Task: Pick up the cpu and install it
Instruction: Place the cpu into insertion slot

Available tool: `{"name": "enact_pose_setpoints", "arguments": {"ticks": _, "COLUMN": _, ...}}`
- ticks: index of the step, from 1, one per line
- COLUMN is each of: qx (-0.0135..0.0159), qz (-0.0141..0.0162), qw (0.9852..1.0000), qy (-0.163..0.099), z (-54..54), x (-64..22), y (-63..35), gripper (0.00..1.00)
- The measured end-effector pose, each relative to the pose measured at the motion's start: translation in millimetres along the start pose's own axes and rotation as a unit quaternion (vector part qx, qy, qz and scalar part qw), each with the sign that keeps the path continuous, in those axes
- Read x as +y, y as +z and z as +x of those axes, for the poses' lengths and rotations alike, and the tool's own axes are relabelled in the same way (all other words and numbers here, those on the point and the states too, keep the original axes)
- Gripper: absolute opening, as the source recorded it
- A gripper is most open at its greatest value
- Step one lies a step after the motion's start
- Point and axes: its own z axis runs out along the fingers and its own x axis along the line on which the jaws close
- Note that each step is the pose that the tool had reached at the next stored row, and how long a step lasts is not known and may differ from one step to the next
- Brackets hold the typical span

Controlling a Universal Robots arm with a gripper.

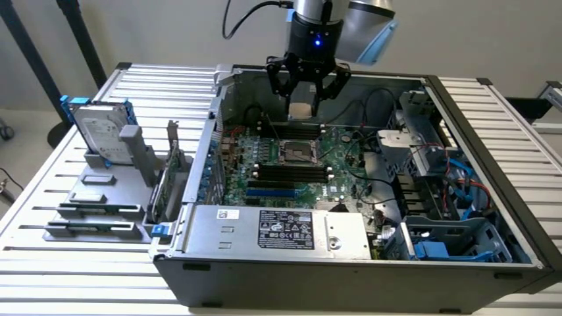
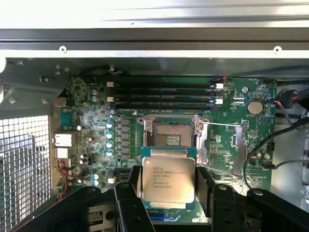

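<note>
Inside the opened tower case (image 1: pixel 351 271), above the green motherboard (image 2: pixel 89 113): the cpu (image 2: pixel 168 176), pinched by two opposite edges in the hand (image 1: pixel 306 100), silver lid facing the wrist camera. Fingers closed on the chip, dark pads flanking it on either side. Hanging clear of the board in the exterior view, at twelve o'clock from the open socket (image 2: pixel 170 135) and well above it. Not yet seated.

To do the step well, by the look of things: centre over the socket first, keeping the chip level. Match corner mark and edge notches to the socket's keys. Lower straight down, never sliding across the bare contacts. Let go only once lying flat within the frame, with no pressing. Steer clear of the thin wire lever (image 2: pixel 222 125) beside the socket and of the memory sticks (image 2: pixel 164 94) just beyond.

Printed on the lid: several dark lines, the first apparently reading Intel Xeon, the rest too fine to make out. At six o'clock from the socket in the exterior view, the power supply (image 1: pixel 281 229), bearing a black label crowded with approval marks, unreadable, and a small barcode sticker (image 1: pixel 230 214) near its corner. At nine o'clock from the case, on the slatted worktop (image 1: pixel 52 171), a hard drive (image 1: pixel 95 128) with blue rails, upright in a grey tray (image 1: pixel 97 217).
</note>
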Motion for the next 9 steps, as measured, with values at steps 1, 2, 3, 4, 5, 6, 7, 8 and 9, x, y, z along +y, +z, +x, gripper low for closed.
{"name": "enact_pose_setpoints", "arguments": {"ticks": 1, "qx": 0.0, "qz": 0.0, "qw": 1.0, "qy": 0.0, "z": 0.0, "x": 0.0, "y": 0.0, "gripper": 0.55}}
{"name": "enact_pose_setpoints", "arguments": {"ticks": 2, "qx": 0.0, "qz": 0.0, "qw": 1.0, "qy": 0.0, "z": 0.0, "x": 0.0, "y": 0.0, "gripper": 0.55}}
{"name": "enact_pose_setpoints", "arguments": {"ticks": 3, "qx": 0.0, "qz": 0.0, "qw": 1.0, "qy": 0.001, "z": 0.2, "x": 0.0, "y": 0.1, "gripper": 0.55}}
{"name": "enact_pose_setpoints", "arguments": {"ticks": 4, "qx": -0.0002, "qz": -0.0004, "qw": 1.0, "qy": 0.007, "z": 0.3, "x": 0.0, "y": 0.6, "gripper": 0.55}}
{"name": "enact_pose_setpoints", "arguments": {"ticks": 5, "qx": -0.0004, "qz": -0.0008, "qw": 0.9999, "qy": 0.014, "z": 0.3, "x": 0.0, "y": 1.3, "gripper": 0.55}}
{"name": "enact_pose_setpoints", "arguments": {"ticks": 6, "qx": -0.0005, "qz": -0.0012, "qw": 0.9997, "qy": 0.023, "z": 0.3, "x": 0.0, "y": 2.0, "gripper": 0.55}}
{"name": "enact_pose_setpoints", "arguments": {"ticks": 7, "qx": -0.0007, "qz": -0.0016, "qw": 0.9995, "qy": 0.032, "z": 0.3, "x": -0.1, "y": 2.8, "gripper": 0.55}}
{"name": "enact_pose_setpoints", "arguments": {"ticks": 8, "qx": -0.0009, "qz": -0.0021, "qw": 0.9992, "qy": 0.041, "z": 0.2, "x": -0.1, "y": 3.6, "gripper": 0.55}}
{"name": "enact_pose_setpoints", "arguments": {"ticks": 9, "qx": -0.0011, "qz": -0.0025, "qw": 0.9987, "qy": 0.05, "z": 0.2, "x": -0.1, "y": 4.3, "gripper": 0.55}}
